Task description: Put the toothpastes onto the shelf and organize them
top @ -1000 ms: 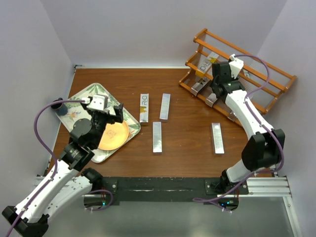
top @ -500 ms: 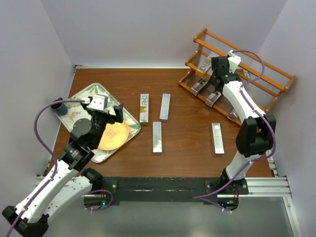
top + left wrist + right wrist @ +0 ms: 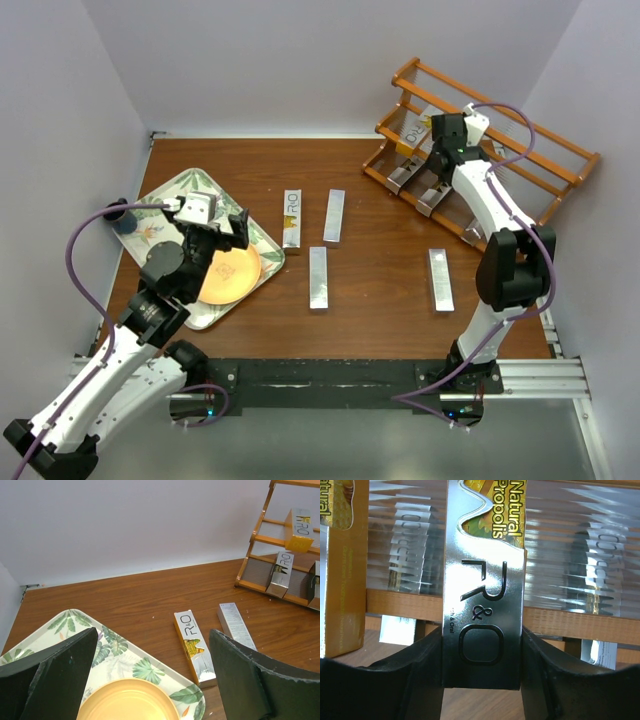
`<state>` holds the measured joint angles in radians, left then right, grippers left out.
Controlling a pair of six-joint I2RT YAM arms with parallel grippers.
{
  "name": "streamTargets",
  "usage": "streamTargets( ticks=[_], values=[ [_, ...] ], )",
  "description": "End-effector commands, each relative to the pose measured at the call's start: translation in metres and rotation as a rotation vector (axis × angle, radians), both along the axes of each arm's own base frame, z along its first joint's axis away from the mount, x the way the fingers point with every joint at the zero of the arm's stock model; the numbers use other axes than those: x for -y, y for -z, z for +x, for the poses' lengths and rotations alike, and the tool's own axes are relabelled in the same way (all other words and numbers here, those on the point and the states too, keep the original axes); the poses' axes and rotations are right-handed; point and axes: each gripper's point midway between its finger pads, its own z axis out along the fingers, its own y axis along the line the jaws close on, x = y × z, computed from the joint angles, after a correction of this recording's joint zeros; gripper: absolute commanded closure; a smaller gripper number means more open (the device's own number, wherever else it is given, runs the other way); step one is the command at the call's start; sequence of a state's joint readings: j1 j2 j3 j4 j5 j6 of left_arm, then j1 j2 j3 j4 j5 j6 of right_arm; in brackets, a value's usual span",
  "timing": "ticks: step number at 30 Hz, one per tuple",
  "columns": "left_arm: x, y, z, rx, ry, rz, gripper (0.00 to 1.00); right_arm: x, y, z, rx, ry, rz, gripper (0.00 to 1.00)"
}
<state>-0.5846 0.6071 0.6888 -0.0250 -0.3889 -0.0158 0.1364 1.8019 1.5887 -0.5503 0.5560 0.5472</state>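
My right gripper [image 3: 444,140] is at the left end of the orange-brown shelf [image 3: 520,140]. In the right wrist view it [image 3: 482,647] is shut on a silver toothpaste carton [image 3: 485,570] held upright against a shelf rail [image 3: 570,622], with a gold-sided carton [image 3: 342,570] to its left. Other cartons sit on the shelf [image 3: 403,172] [image 3: 432,197] [image 3: 418,125]. Several cartons lie on the table [image 3: 291,217] [image 3: 334,216] [image 3: 318,277] [image 3: 440,279]. My left gripper [image 3: 215,228] is open and empty over the tray; its view shows two table cartons [image 3: 194,647] [image 3: 236,625].
A leaf-patterned tray [image 3: 170,195] with an orange plate [image 3: 230,275] lies at the left, and a dark blue cup [image 3: 125,215] stands at its left edge. White walls close in the table on three sides. The shelf stands in the far right corner.
My right gripper has moved down and back toward the shelf's left end with the carton in it. The left arm has not moved.
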Motion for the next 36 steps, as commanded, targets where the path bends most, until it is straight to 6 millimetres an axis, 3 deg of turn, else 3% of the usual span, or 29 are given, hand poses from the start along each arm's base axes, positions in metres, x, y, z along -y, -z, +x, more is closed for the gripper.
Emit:
streamTargets(
  ticks=[1, 10, 12, 14, 15, 17, 18, 19, 21, 23, 24, 25, 27, 28, 29, 31, 32, 34, 35, 36],
  values=[
    [0.0, -0.011, -0.001, 0.031, 0.003, -0.029, 0.02, -0.003, -0.04, 0.007, 0.114, -0.015, 0.024, 0.36],
    [0.001, -0.008, 0.001, 0.022, 0.003, -0.023, 0.02, -0.007, -0.058, -0.011, 0.169, -0.042, 0.064, 0.16],
    [0.002, -0.007, 0.002, 0.019, 0.006, -0.023, 0.02, -0.011, -0.072, -0.02, 0.208, -0.069, 0.082, 0.1],
    [0.005, -0.002, 0.004, 0.004, 0.009, -0.017, 0.02, -0.013, -0.064, -0.032, 0.192, -0.093, 0.084, 0.07],
    [0.005, -0.002, 0.005, 0.002, 0.011, -0.015, 0.02, -0.013, -0.078, -0.041, 0.228, -0.106, 0.09, 0.04],
    [0.009, 0.005, 0.009, -0.02, 0.014, -0.008, 0.02, -0.017, -0.068, -0.055, 0.212, -0.14, 0.104, 0.02],
    [0.01, 0.005, 0.01, -0.024, 0.014, -0.008, 0.02, -0.018, -0.086, -0.066, 0.269, -0.154, 0.113, 0.02],
    [0.012, 0.018, 0.014, -0.073, 0.012, 0.015, 0.02, -0.02, -0.075, -0.075, 0.251, -0.178, 0.116, 0.02],
    [0.015, 0.023, 0.018, -0.106, 0.008, 0.021, 0.02, -0.02, -0.085, -0.088, 0.292, -0.196, 0.118, 0.02],
    [0.021, 0.042, 0.026, -0.186, 0.0, 0.031, 0.02, -0.019, -0.096, -0.11, 0.332, -0.222, 0.11, 0.02],
    [0.025, 0.039, 0.03, -0.202, -0.005, 0.001, 0.01, -0.018, -0.098, -0.116, 0.344, -0.23, 0.104, 0.02],
    [0.028, 0.056, 0.036, -0.268, -0.015, 0.023, 0.01, -0.017, -0.105, -0.129, 0.369, -0.243, 0.093, 0.02],
    [0.035, 0.055, 0.043, -0.311, -0.027, -0.016, 0.0, -0.015, -0.109, -0.141, 0.399, -0.25, 0.09, 0.02],
    [0.039, 0.075, 0.048, -0.383, -0.041, 0.01, 0.0, -0.014, -0.109, -0.151, 0.414, -0.256, 0.086, 0.02],
    [0.043, 0.07, 0.053, -0.395, -0.046, -0.005, 0.0, -0.015, -0.112, -0.156, 0.431, -0.263, 0.088, 0.02],
    [0.05, 0.09, 0.062, -0.478, -0.068, 0.0, 0.0, -0.014, -0.109, -0.167, 0.445, -0.276, 0.08, 0.02],
    [0.055, 0.087, 0.067, -0.486, -0.067, -0.009, 0.0, -0.016, -0.107, -0.17, 0.448, -0.288, 0.084, 0.02],
    [0.065, 0.105, 0.076, -0.549, -0.067, 0.001, 0.0, -0.019, -0.098, -0.174, 0.437, -0.319, 0.079, 0.02],
    [0.071, 0.102, 0.081, -0.553, -0.06, -0.007, 0.0, -0.018, -0.098, -0.176, 0.446, -0.324, 0.077, 0.02],
    [0.076, 0.117, 0.085, -0.6, -0.061, 0.005, 0.0, -0.02, -0.096, -0.177, 0.446, -0.333, 0.078, 0.02]
  ],
)
